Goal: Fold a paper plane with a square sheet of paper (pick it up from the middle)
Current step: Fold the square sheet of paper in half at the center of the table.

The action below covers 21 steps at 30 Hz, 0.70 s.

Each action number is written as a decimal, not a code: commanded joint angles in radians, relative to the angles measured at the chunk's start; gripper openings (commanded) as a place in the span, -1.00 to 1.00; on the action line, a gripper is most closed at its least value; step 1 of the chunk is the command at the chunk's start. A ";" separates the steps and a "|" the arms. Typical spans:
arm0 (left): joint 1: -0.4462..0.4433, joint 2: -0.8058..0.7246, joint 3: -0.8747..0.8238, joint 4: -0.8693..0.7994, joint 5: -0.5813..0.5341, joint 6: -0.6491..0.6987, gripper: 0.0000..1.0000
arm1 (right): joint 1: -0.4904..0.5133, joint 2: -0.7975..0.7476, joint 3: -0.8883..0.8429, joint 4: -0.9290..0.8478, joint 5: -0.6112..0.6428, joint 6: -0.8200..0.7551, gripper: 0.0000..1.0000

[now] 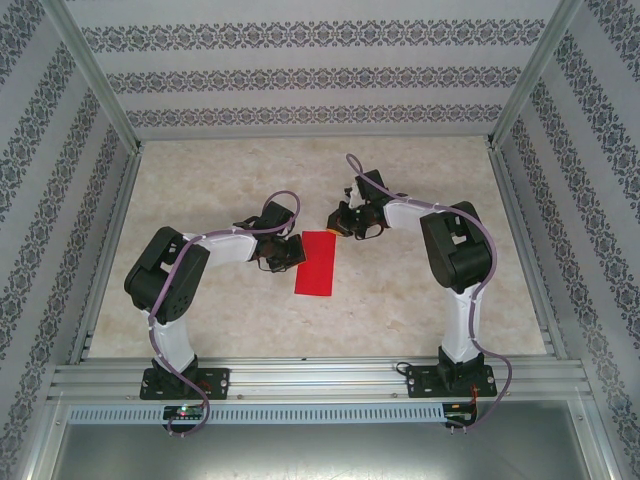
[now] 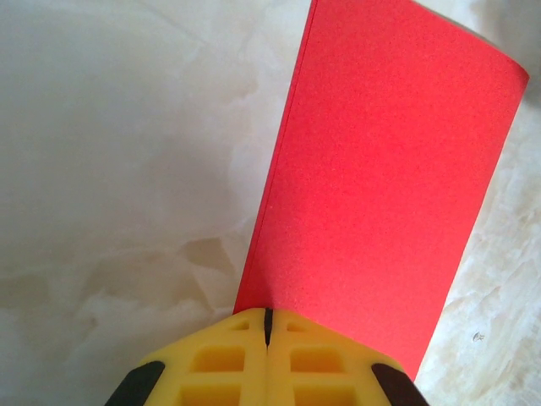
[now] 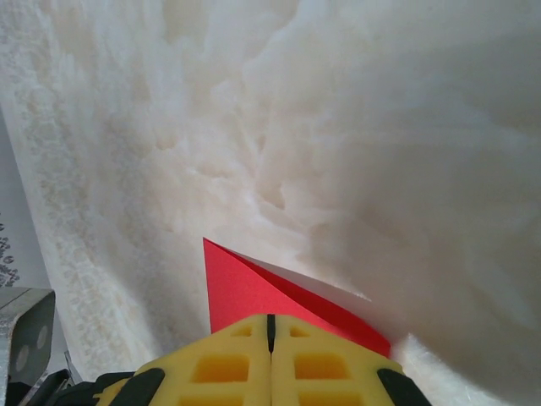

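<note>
The square sheet of paper (image 1: 317,265) lies on the table's middle, folded into a narrow bright red rectangle. My left gripper (image 1: 292,252) is at its left long edge. In the left wrist view the yellow jaws (image 2: 268,317) are shut, and their tips rest on the near end of the red sheet (image 2: 380,169), which stretches away from them and bends up at its far end. My right gripper (image 1: 345,222) is at the sheet's far right corner. Its jaws (image 3: 271,320) are shut at a pointed red corner (image 3: 245,292), where the two layers part slightly.
The marble-patterned tabletop (image 1: 220,310) spreads around the paper. Patterned walls with metal posts (image 1: 95,80) enclose it on three sides. A metal rail (image 1: 320,378) carrying both arm bases runs along the near edge.
</note>
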 commanded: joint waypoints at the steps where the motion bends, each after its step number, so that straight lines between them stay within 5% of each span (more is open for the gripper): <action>1: -0.016 0.051 -0.063 -0.152 -0.073 0.016 -1.00 | -0.009 0.011 -0.005 -0.023 0.008 0.021 -0.86; 12: -0.017 0.051 -0.066 -0.149 -0.074 0.013 -1.00 | -0.014 0.076 0.004 -0.111 0.056 0.049 -0.87; 21: -0.016 0.052 -0.067 -0.143 -0.072 0.007 -1.00 | -0.013 -0.099 -0.040 -0.015 -0.031 0.068 -0.84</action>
